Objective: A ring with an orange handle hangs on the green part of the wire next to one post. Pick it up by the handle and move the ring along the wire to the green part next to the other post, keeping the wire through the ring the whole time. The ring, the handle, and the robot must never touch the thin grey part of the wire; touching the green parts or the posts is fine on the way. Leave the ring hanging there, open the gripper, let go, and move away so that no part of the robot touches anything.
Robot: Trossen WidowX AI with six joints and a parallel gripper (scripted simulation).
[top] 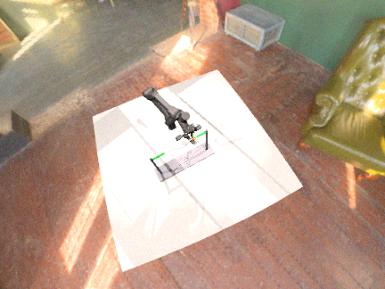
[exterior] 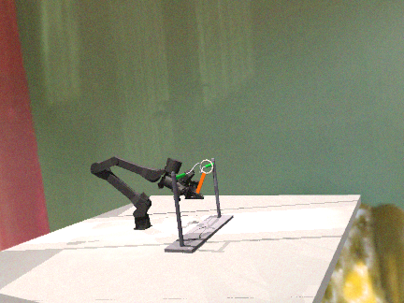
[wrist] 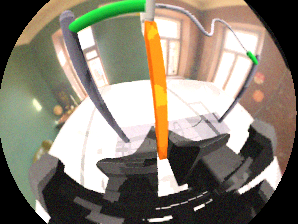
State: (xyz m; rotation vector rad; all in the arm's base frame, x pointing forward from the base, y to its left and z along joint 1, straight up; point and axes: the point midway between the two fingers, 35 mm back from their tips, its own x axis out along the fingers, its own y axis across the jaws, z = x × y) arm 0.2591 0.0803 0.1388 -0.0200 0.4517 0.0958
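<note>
The ring (exterior: 206, 165) hangs around the wire at the inner end of the green part (wrist: 107, 15) (top: 201, 132) next to one post (exterior: 215, 187) (wrist: 89, 83) (top: 208, 140). Its orange handle (exterior: 201, 183) (wrist: 157, 83) (top: 192, 139) points down from the ring to my gripper (exterior: 194, 189) (wrist: 161, 157) (top: 190, 135), which is shut on the handle's lower end. The thin grey wire (wrist: 200, 22) runs on in bends to the other green part (top: 157, 157) (wrist: 252, 56) (exterior: 182, 174) at the other post (exterior: 177, 210) (top: 154, 166). I cannot tell whether the ring touches the wire.
Both posts stand on a grey base plate (top: 198, 157) (exterior: 220, 224) on the white table top (top: 232, 178) (exterior: 281, 243). The arm's base (top: 149, 93) (exterior: 141, 215) stands behind the wire. A green armchair (top: 352, 111) stands beside the table.
</note>
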